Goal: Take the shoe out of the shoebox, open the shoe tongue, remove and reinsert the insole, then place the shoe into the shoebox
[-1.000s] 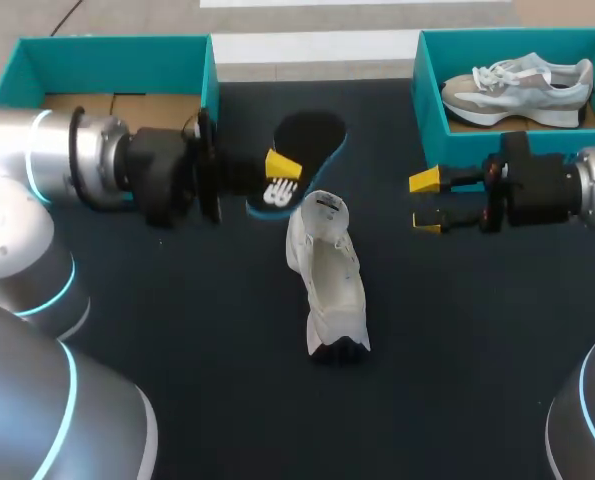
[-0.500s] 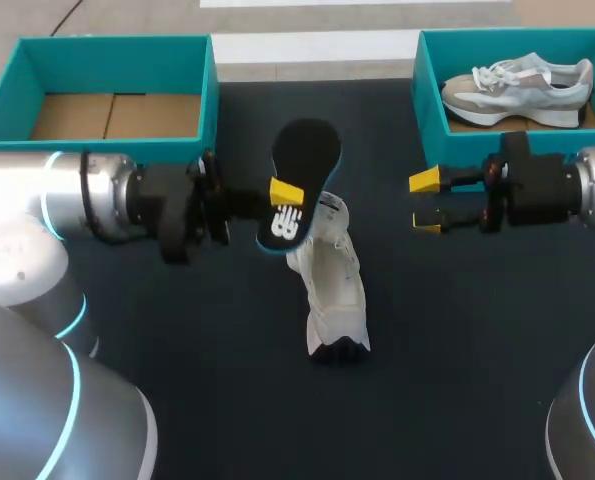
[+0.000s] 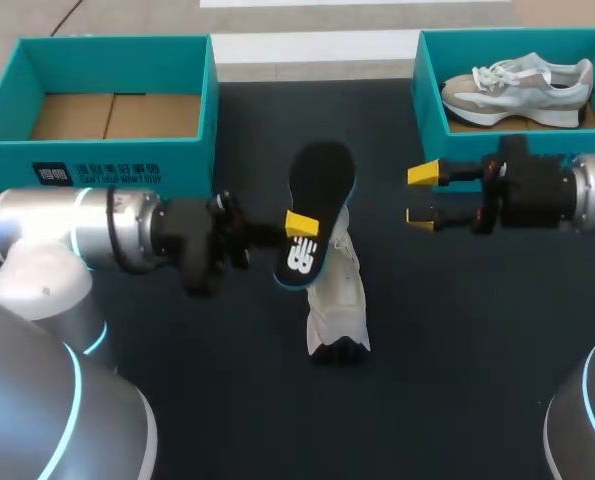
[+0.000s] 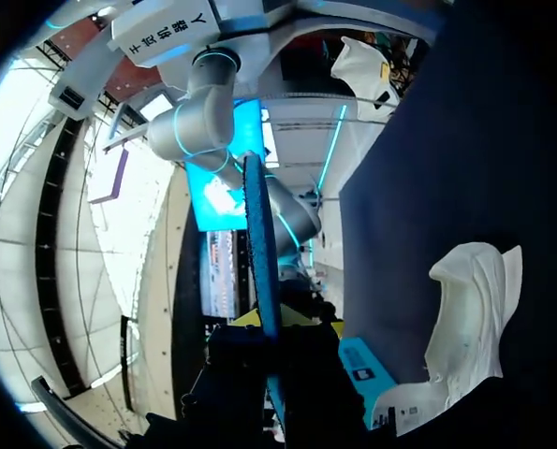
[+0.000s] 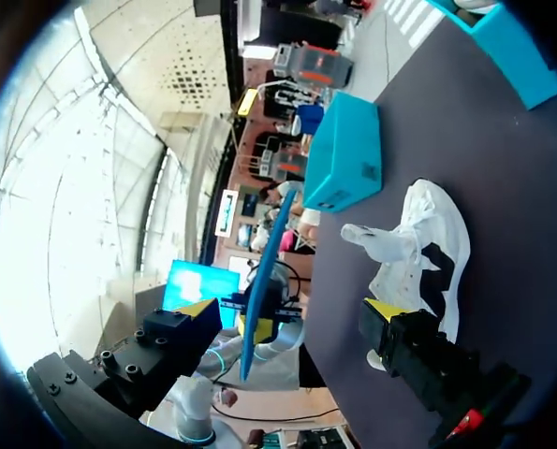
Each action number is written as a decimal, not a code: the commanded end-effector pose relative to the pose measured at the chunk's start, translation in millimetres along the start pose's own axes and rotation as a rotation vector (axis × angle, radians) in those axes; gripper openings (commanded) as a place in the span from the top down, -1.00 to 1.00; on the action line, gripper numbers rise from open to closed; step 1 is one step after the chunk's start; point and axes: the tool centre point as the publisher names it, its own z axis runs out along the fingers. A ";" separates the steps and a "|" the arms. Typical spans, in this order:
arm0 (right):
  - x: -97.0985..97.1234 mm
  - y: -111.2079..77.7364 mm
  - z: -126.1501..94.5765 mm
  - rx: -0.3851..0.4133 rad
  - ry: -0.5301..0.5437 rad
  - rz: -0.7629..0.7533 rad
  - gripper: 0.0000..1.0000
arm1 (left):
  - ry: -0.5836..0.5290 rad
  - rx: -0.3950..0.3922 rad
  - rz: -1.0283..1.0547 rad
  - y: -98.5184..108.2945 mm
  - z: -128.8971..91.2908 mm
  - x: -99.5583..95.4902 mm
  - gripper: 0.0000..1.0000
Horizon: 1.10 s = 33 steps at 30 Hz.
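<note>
A white shoe lies on the dark table, heel toward the front edge, its tongue pulled up at the far end. My left gripper is shut on a black insole with a blue rim, holding it tilted well above the shoe. In the left wrist view the insole stands edge-on between the fingers, with the shoe beside and below it. My right gripper hangs open and empty to the right of the shoe. In its own view the insole and the shoe lie ahead of the right gripper.
An empty teal shoebox with a cardboard floor stands at the back left. A second teal shoebox at the back right holds a grey and white sneaker. The table in front of the white shoe is bare.
My left arm has lowered the insole toward the shoe, with little sideways movement. The right gripper has barely moved.
</note>
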 end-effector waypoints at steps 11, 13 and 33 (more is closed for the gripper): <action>12.1 0.7 39.2 0.026 0.035 -0.001 -1.00 | 0.001 -0.050 0.131 8.7 31.5 23.4 1.00; 12.9 0.2 40.3 0.022 0.034 -0.002 -1.00 | 0.010 -0.071 0.136 10.1 35.9 26.7 1.00; 9.4 -1.2 46.1 0.043 0.057 0.000 0.89 | 0.053 -0.092 0.165 11.0 54.5 36.5 1.00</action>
